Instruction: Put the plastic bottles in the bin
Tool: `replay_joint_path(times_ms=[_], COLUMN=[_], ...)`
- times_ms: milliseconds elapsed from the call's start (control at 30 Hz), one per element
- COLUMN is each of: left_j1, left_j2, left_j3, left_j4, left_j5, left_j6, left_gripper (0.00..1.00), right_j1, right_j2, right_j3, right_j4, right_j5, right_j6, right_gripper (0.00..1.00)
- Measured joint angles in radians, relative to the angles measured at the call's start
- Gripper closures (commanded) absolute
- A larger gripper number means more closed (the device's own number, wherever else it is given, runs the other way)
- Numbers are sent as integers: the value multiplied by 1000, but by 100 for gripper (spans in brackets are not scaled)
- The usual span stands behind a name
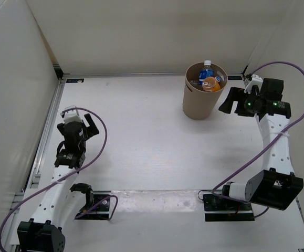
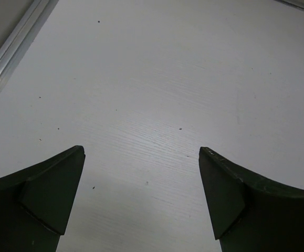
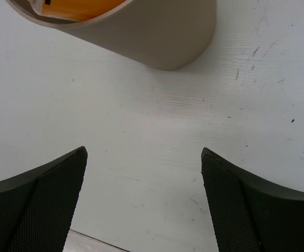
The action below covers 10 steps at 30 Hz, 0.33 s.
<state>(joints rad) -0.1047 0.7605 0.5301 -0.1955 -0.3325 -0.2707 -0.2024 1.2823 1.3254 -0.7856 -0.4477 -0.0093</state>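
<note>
The tan bin [image 1: 198, 100] stands at the back right of the table. Inside it I see the short orange bottle [image 1: 211, 83], the clear bottle with blue label and cap [image 1: 208, 70] and part of a clear bottle [image 1: 196, 82]; anything below them is hidden. In the right wrist view the bin's wall [image 3: 157, 37] fills the top, with the orange bottle [image 3: 83, 6] showing inside the rim. My right gripper [image 1: 229, 103] [image 3: 144, 157] is open and empty just right of the bin. My left gripper [image 1: 91, 126] [image 2: 141, 155] is open and empty at the far left over bare table.
White walls enclose the table on the left, back and right. A metal rail [image 1: 46, 126] runs along the left edge and shows in the left wrist view [image 2: 12, 44]. Purple cables [image 1: 288, 68] loop from both arms.
</note>
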Motion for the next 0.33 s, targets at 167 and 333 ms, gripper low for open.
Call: replay_joint_path(times_ms=[167, 333], left_j1=[0, 1], left_j2=[-69, -157], left_j3=[-92, -249], left_j4=[142, 316], left_j5=[-17, 89], left_j6=[87, 257], left_gripper=[0, 0], right_j1=[3, 6], right_j2=[0, -3], right_j3=[0, -16], right_j4=[13, 29], right_j5=[39, 53], right_j6=[-18, -21], right_gripper=[10, 10])
